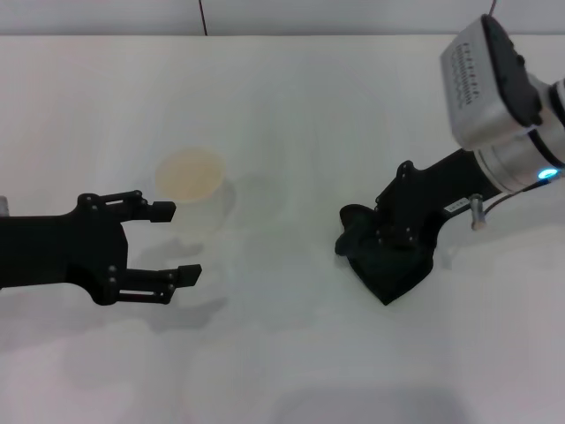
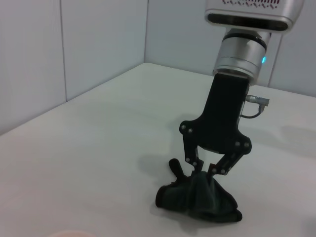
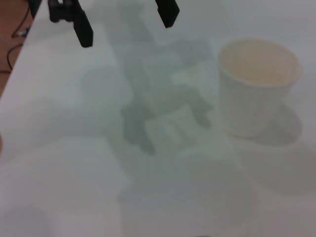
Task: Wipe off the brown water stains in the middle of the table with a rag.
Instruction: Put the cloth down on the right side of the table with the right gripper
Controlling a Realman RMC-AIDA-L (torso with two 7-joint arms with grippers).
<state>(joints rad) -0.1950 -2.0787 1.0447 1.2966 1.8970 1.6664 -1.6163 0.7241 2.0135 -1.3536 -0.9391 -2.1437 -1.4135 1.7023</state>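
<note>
The black-green rag (image 1: 393,276) lies bunched on the white table (image 1: 282,362) at the right. My right gripper (image 1: 375,240) points down onto it. In the left wrist view its fingers (image 2: 196,163) pinch the raised top fold of the rag (image 2: 197,197), so that gripper (image 2: 204,170) is shut on the cloth. My left gripper (image 1: 181,243) hovers open and empty over the table's left side. The right wrist view also shows this left gripper (image 3: 127,29), at the top edge. No brown water stains show in any view.
A white paper cup (image 1: 190,177) stands left of centre, just beyond the left gripper's fingertips, and appears again in the right wrist view (image 3: 259,86). The table's far edge meets a grey wall (image 1: 265,16).
</note>
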